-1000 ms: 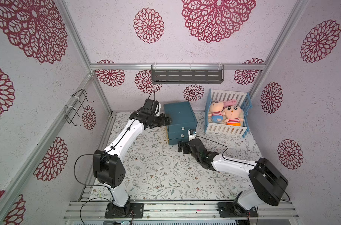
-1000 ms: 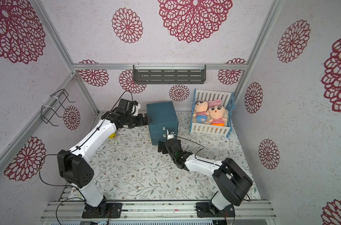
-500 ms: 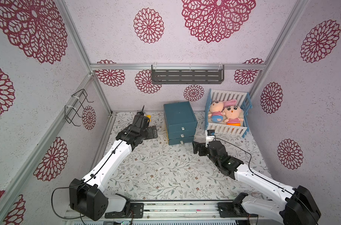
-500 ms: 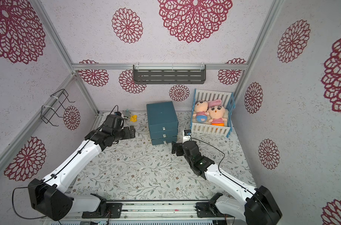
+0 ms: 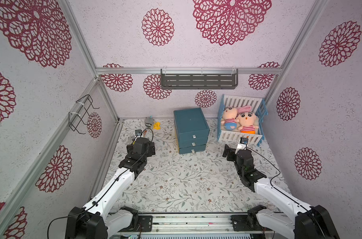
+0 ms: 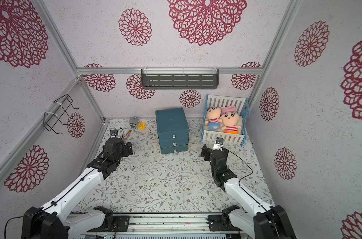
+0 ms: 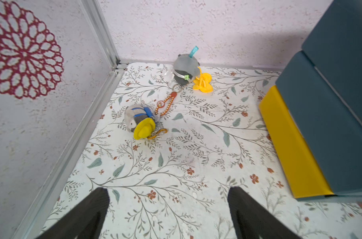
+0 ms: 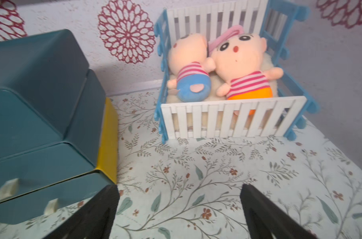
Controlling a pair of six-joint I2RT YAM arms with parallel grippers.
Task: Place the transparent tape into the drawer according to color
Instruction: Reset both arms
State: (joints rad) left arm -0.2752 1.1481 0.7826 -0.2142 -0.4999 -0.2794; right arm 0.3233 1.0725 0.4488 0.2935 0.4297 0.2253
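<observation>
Cannot tell where the tape rings lie: not made out in any view. Teal drawer unit [image 5: 191, 128] standing near the back wall, between the two arms; three stacked drawers, all pushed in, each with a small pale handle; yellow panel low on its side in both wrist views. Jaws of the left gripper [image 7: 167, 192] wide apart, nothing between them; hovering above the floral mat [image 5: 176, 182], well to the left of the drawer unit and near the left wall's metal rail [image 7: 76, 144]. Ahead of it, a grey keychain toy [image 7: 139, 122] with a yellow hat lying on the mat, and a second grey toy [image 7: 185, 69] against the back wall, just beside a yellow flower-shaped piece [image 7: 202, 82]. Same for the right gripper [image 8: 180, 189]: spread wide, empty, above the mat between the drawer unit and the white-and-blue crib [image 5: 229, 135], just in front of the crib's front rail. Two plush dolls [image 5: 245, 122] lying side by side inside the crib. Broad bare stretch of mat in front of the drawers, down to the arms' base rail [image 5: 196, 222]; tighter gaps at the back, beside the toys and between drawer unit and crib.
</observation>
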